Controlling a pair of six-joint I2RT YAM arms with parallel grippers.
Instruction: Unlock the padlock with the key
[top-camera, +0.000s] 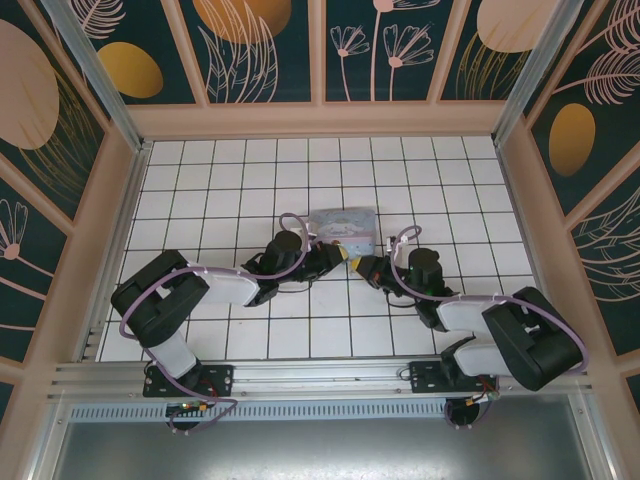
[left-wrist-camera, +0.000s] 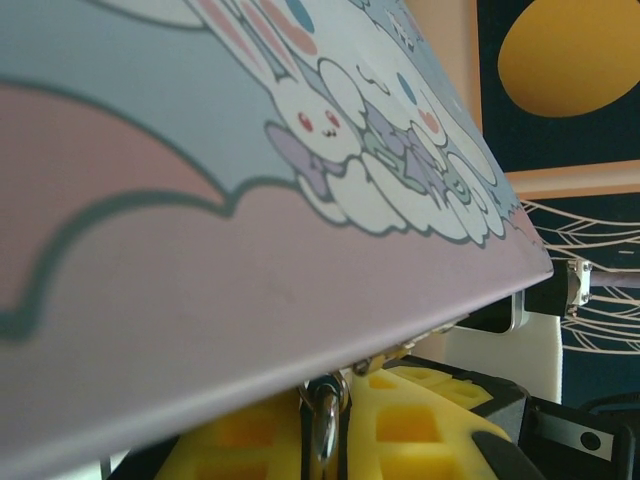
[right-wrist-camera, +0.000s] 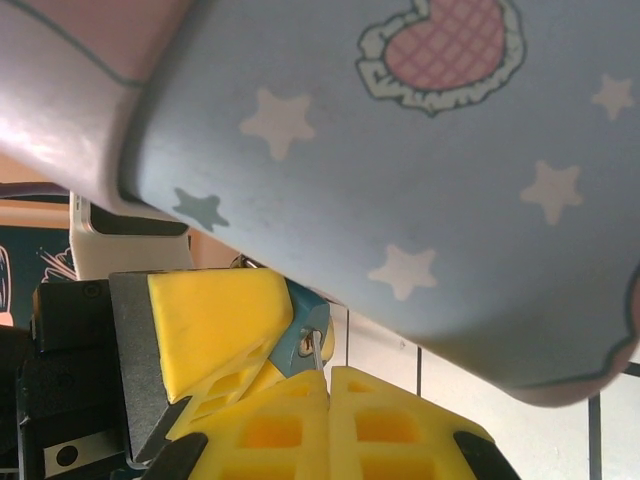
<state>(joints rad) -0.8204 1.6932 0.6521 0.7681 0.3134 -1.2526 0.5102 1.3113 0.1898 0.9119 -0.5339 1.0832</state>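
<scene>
The tin (left-wrist-camera: 250, 300) has a smooth printed skin with a soft satin sheen. The padlock (right-wrist-camera: 297, 335) has a blue coated body, and its shackle (left-wrist-camera: 322, 420) is bright polished metal. The key (right-wrist-camera: 316, 352) is thin pale metal. The yellow fingers (right-wrist-camera: 420, 410) look matt, moulded with square pockets. The table (top-camera: 230, 190) is smooth white tile.

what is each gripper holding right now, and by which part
Left gripper pinches the padlock by its blue body; right gripper grips the key by its head, it seems.
</scene>
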